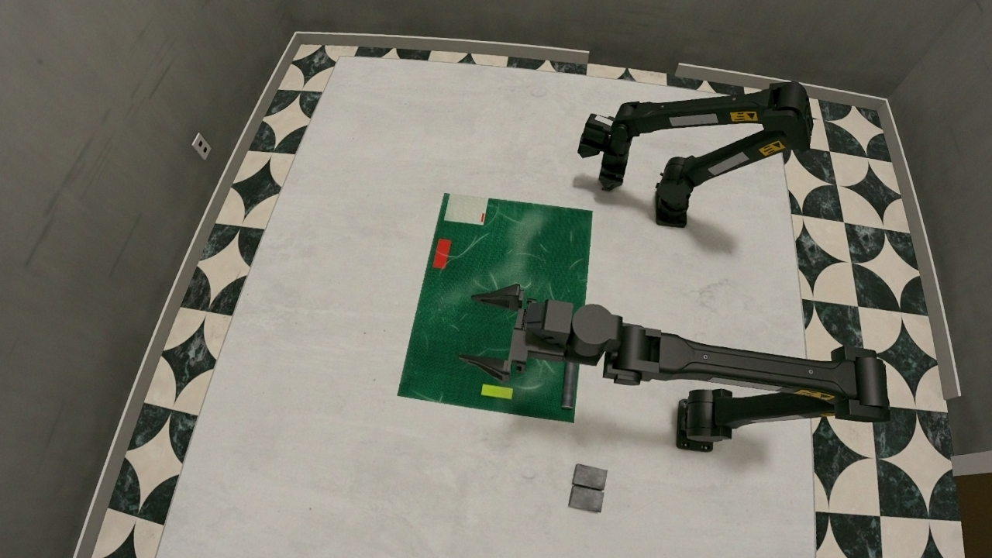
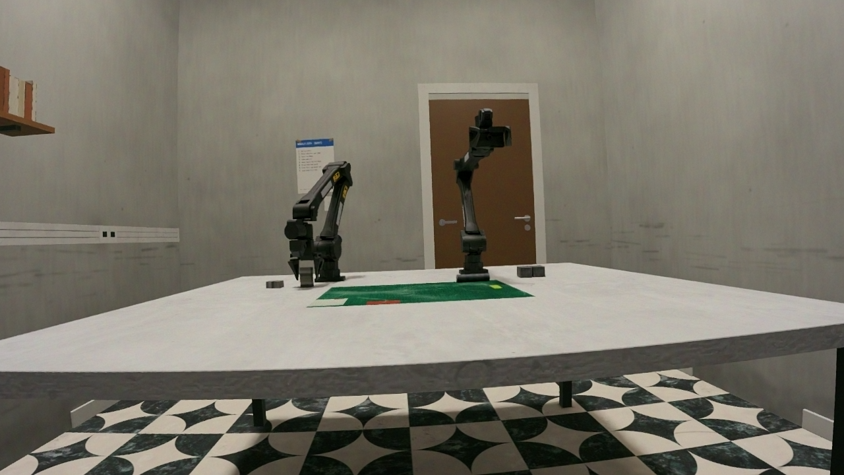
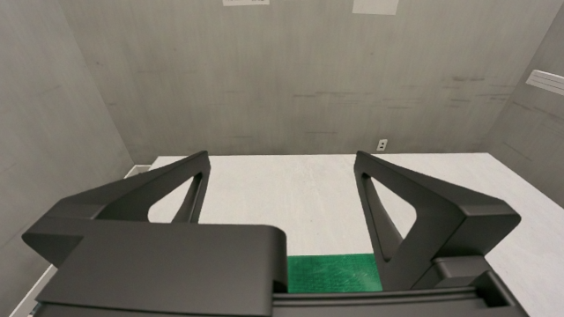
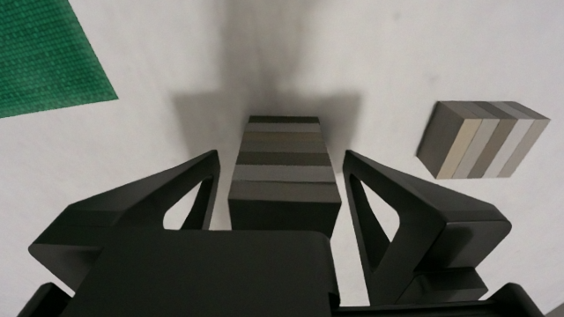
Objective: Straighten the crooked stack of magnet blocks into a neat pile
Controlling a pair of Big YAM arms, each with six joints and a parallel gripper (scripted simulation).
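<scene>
A tall stack of several thin grey and brown magnet blocks [image 2: 306,278] [image 4: 285,172] stands on the table. Its layers look nearly in line on the side facing the right wrist view; its far side is hidden. My right gripper [image 4: 281,158] is open, with one finger on each side of the stack and a narrow gap at both sides. The right gripper hides the stack in the top view. My left gripper [image 1: 466,327] [image 3: 282,158] is open and empty, raised high over the green mat [image 1: 429,311] [image 2: 413,291], far from the stack.
A shorter block stack [image 2: 274,284] [image 4: 485,143] lies close beside the right gripper. Two grey blocks [image 1: 590,477] [image 1: 586,499] sit side by side beyond the mat, near the left arm. A dark rod [image 1: 568,387] lies at the mat's edge under the left arm.
</scene>
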